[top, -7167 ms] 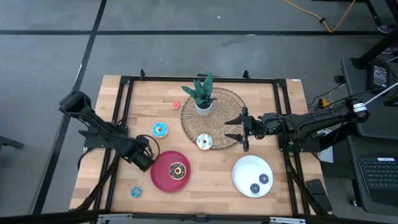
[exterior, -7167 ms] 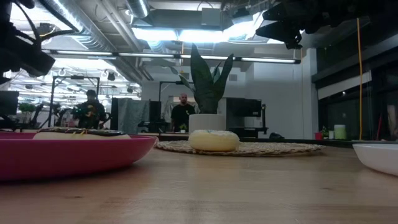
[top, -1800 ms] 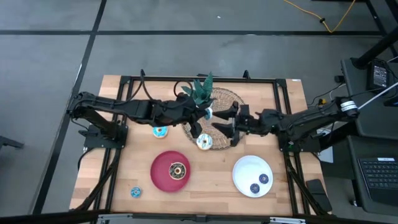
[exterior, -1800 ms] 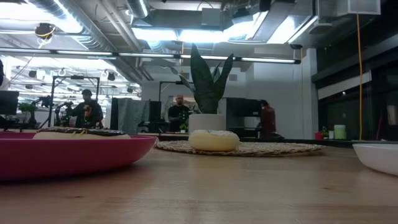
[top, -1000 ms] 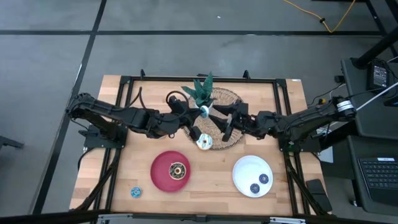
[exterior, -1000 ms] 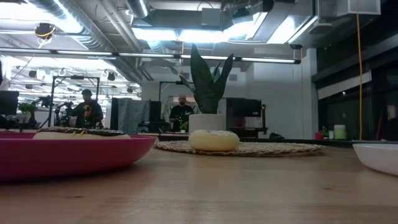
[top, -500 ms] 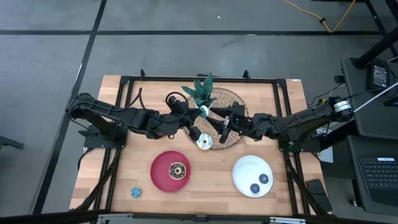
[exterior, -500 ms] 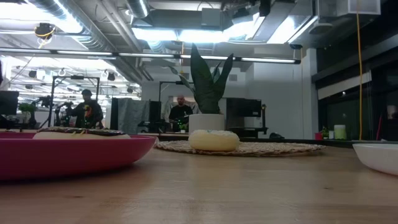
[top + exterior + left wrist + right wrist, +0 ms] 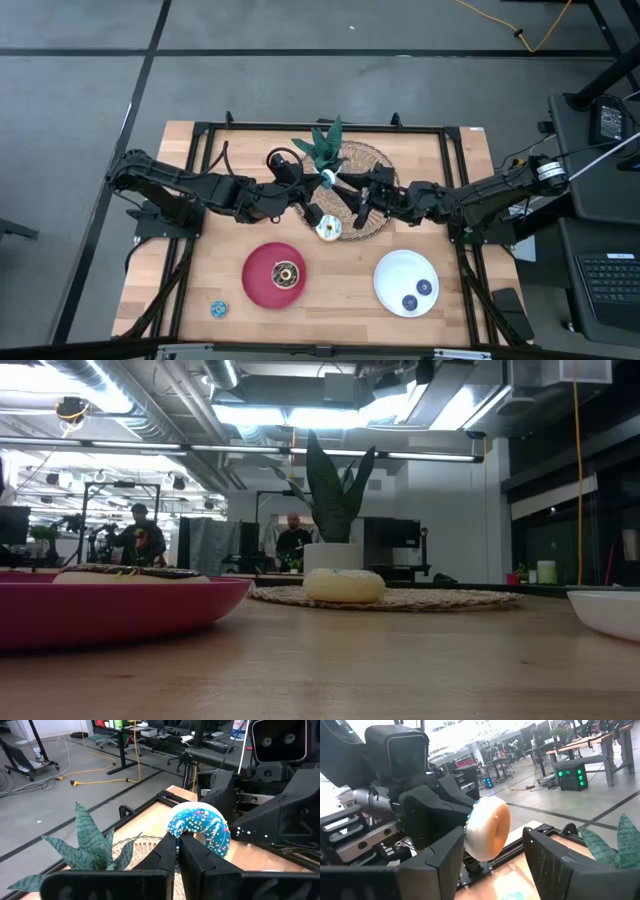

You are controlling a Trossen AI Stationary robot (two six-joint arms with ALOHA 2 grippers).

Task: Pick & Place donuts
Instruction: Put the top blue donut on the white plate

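Handover in mid-air, above the woven mat (image 9: 375,160) near the bench's far edge! The left claw (image 9: 177,851) is clamped hard on the blue donut (image 9: 199,831), pinching its rim and holding it upright. The right claw (image 9: 490,851) has its fingers spread on either side of the ring, not yet touching.

The way to do this well: the right fingers should squeeze the free half of the ring, clear of the left fingertips, and the left should let go only once that grip is firm.

Both arms reach in high from opposite sides, forearms nearly level, wrists meeting nose to nose beside the plant (image 9: 322,148). The cream donut (image 9: 328,229) waits on the mat's near edge; the brown one (image 9: 285,275) sits on the red plate (image 9: 258,285).
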